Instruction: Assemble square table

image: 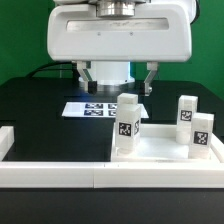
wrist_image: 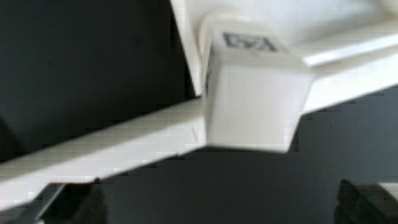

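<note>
The white square table top lies at the exterior view's right. Four white tagged leg blocks stand upright on it: two at its left, one behind the other, and two at the right. My gripper hangs open and empty above and behind the left legs, touching nothing. In the wrist view one of them stands below my gripper, beside the top's raised rim. Dark fingertips show wide apart at the frame's corners.
The marker board lies flat on the black table behind the table top. A long white border rail runs along the front, and another along the exterior view's left. A green wall stands behind.
</note>
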{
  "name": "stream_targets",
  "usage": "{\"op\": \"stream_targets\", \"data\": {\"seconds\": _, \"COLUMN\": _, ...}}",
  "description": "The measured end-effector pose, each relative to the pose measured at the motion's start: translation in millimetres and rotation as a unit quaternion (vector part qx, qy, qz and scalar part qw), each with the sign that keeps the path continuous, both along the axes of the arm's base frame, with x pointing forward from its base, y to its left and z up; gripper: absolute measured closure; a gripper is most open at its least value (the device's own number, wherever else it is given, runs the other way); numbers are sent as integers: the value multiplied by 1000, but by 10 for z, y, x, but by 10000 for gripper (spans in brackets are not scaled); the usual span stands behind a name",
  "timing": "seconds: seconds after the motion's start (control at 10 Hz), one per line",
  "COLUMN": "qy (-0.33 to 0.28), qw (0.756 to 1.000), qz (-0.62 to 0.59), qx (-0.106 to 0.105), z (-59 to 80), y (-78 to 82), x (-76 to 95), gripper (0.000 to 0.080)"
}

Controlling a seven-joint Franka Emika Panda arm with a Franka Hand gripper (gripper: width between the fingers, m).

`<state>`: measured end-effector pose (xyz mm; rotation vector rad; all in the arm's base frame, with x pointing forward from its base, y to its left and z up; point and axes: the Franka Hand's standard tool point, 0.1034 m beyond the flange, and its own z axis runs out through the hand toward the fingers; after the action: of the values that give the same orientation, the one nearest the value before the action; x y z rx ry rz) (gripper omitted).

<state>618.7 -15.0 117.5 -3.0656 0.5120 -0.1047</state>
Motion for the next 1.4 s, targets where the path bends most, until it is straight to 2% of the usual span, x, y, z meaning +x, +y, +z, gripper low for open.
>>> {"op": "stream_targets", "data": {"seconds": 0.2, "qy": 27, "qw": 1000, "qz": -5, "qx": 6, "z": -15, "y": -1, "x": -4, "gripper": 151}}
{"op": "stream_targets", "data": {"seconds": 0.5, "qy": 24, "qw": 1000, "qz": -8, "qx": 5, "z": -34, "y": 0, "x": 1, "gripper": 151}}
{"op": "stream_targets", "data": {"seconds": 0.8, "qy": 31, "qw": 999, "qz": -22, "qx": 4, "z": -194, "y": 22, "x": 10, "gripper": 151}}
{"op": "stream_targets", "data": {"seconds": 1.0, "qy": 33, "qw": 999, "qz": -24, "qx": 2, "z": -224, "y": 14, "x": 4, "gripper": 151}}
{"op": "stream_targets", "data": {"seconds": 1.1, "qy": 33, "qw": 999, "qz": -24, "qx": 2, "z": -226, "y": 13, "x": 3, "gripper": 276}}
{"op": "stream_targets", "data": {"seconds": 1.2, "qy": 34, "qw": 999, "qz": -30, "qx": 2, "z": -228, "y": 12, "x": 2, "gripper": 276}}
{"op": "stream_targets", "data": {"seconds": 1.3, "qy": 34, "qw": 999, "qz": -36, "qx": 2, "z": -228, "y": 12, "x": 1, "gripper": 415}}
{"op": "stream_targets", "data": {"seconds": 1.4, "qy": 34, "qw": 999, "qz": -36, "qx": 2, "z": -225, "y": 12, "x": 4, "gripper": 511}}
